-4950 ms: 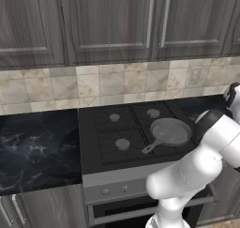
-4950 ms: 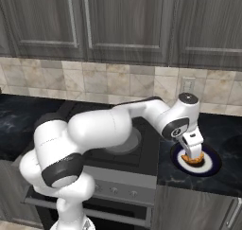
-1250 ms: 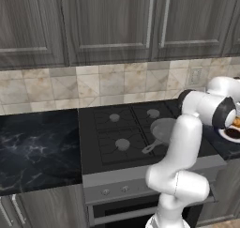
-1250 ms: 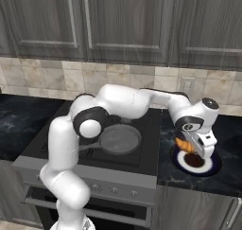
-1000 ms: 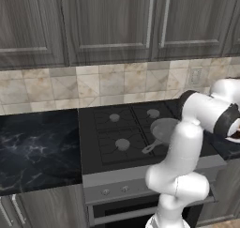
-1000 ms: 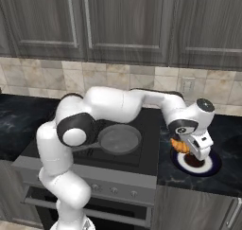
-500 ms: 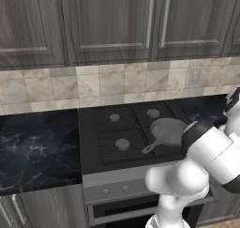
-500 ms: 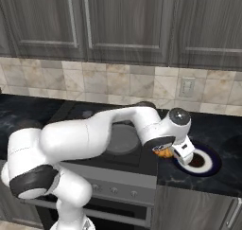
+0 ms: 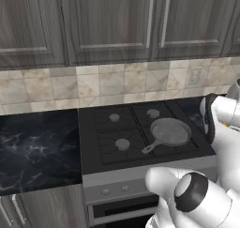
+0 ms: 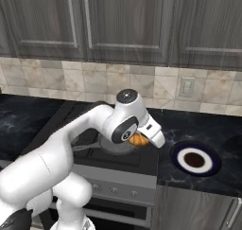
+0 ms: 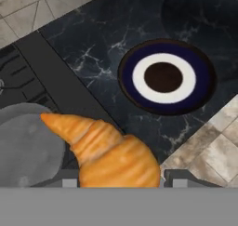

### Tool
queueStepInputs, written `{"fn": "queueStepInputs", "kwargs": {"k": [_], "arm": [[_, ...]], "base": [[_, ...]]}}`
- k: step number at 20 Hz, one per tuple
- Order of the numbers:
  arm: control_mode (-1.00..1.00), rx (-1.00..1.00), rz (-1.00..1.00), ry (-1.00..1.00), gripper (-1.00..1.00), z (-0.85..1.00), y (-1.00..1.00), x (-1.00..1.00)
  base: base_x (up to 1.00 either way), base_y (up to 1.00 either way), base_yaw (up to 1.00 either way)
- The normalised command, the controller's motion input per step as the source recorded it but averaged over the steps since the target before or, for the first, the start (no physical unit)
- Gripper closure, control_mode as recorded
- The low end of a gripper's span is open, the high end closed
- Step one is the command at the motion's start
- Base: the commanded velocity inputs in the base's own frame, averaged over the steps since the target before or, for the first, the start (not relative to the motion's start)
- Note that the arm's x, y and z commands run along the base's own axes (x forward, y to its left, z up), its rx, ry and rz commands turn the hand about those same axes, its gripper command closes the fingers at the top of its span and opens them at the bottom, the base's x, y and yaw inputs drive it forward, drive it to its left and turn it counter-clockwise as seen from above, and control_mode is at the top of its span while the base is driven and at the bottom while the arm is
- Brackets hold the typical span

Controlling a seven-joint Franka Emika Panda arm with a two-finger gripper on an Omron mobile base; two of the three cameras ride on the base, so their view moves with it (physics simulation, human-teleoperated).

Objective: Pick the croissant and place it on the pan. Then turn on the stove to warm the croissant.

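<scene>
Croissant (image 11: 111,155) held between the fingers (image 11: 65,182), over the pan's (image 11: 25,150) edge

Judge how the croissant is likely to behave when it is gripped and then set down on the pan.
The croissant is small beside the pan, so probably light. Its ridged, flaky-looking crust suggests it may crush or flake under a hard squeeze. Its curved, tapered shape means it could rock slightly on landing, though rolling away seems unlikely.

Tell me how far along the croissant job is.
Done: the croissant is off the plate. In hand: the claw holds it at the edge of the pan. Left: set it in the pan, then turn on the stove.
</scene>
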Motion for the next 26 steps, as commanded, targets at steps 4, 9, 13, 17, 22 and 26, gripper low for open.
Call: {"fn": "queueStepInputs", "kwargs": {"k": [4, 9, 13, 17, 22, 26], "arm": [[-1.00, -0.12, 0.06, 0.02, 1.00, 0.10, 0.68, 0.00], [-1.00, -0.01, 0.01, -0.01, 1.00, 0.00, 0.53, 0.00], [-1.00, 0.00, 0.00, -0.02, 1.00, 0.00, 0.44, 0.00], [-1.00, 0.01, 0.00, 0.00, 1.00, 0.00, 0.42, 0.00], [-1.00, 0.03, 0.00, 0.00, 1.00, -0.02, 0.25, 0.07], [-1.00, 0.12, 0.00, 0.00, 1.00, -0.11, 0.00, 0.23]], "base": [[0.00, 0.00, 0.00], [0.00, 0.00, 0.00], [0.00, 0.00, 0.00], [0.00, 0.00, 0.00], [0.00, 0.00, 0.00], [0.00, 0.00, 0.00]]}}
